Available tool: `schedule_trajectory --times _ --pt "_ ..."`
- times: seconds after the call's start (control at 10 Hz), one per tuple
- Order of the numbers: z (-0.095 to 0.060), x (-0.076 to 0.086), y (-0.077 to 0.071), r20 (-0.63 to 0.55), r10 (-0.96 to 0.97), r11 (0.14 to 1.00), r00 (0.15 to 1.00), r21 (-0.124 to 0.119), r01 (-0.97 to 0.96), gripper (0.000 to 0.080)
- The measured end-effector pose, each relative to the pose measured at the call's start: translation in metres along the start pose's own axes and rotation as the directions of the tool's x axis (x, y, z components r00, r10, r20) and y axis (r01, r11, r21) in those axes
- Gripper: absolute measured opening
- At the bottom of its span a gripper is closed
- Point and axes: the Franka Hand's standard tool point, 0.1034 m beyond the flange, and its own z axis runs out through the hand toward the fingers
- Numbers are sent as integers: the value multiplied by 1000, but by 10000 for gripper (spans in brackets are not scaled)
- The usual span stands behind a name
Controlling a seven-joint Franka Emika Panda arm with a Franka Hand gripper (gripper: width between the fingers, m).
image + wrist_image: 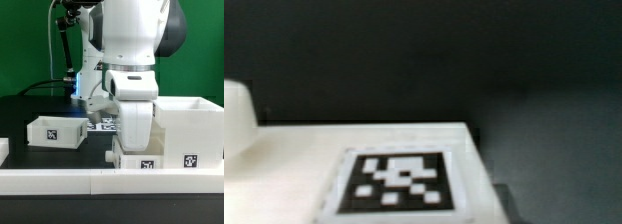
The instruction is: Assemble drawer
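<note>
The tall white drawer housing (190, 125) stands at the exterior view's right, with a tag on its front. A small white tray (55, 130) with a tag lies at the left. A second white tray (135, 150) with a tag stands just left of the housing, right under my gripper (130, 120). The arm's white body hides my fingers, so I cannot tell whether they hold this tray. In the wrist view the tray's tagged white face (399, 178) is close below the camera, and no fingers show.
A long low white rail (90, 182) runs along the front of the black table. The marker board (102, 125) lies behind the arm. A white rounded edge (235, 120) shows at the side of the wrist view.
</note>
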Motion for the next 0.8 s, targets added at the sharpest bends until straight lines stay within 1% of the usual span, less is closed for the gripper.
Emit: schedule_trajectory --times 0.2,0.3,0.4,0.5,0.6,0.7,0.8 --pt "0 -1 0 0 4 1000 1000 0 -4 41" --pt "0 -3 0 1 21 1000 1000 0 -21 150" --pt "-1 -6 1 1 55 998 998 -2 -55 289" --pt "-3 -5 2 1 73 997 997 -7 -73 425" --pt "-3 -4 2 0 74 997 997 -7 -74 425" --pt "-6 -4 2 1 85 996 996 -5 -85 587" --pt "-11 -4 3 3 94 996 996 -4 -94 630"
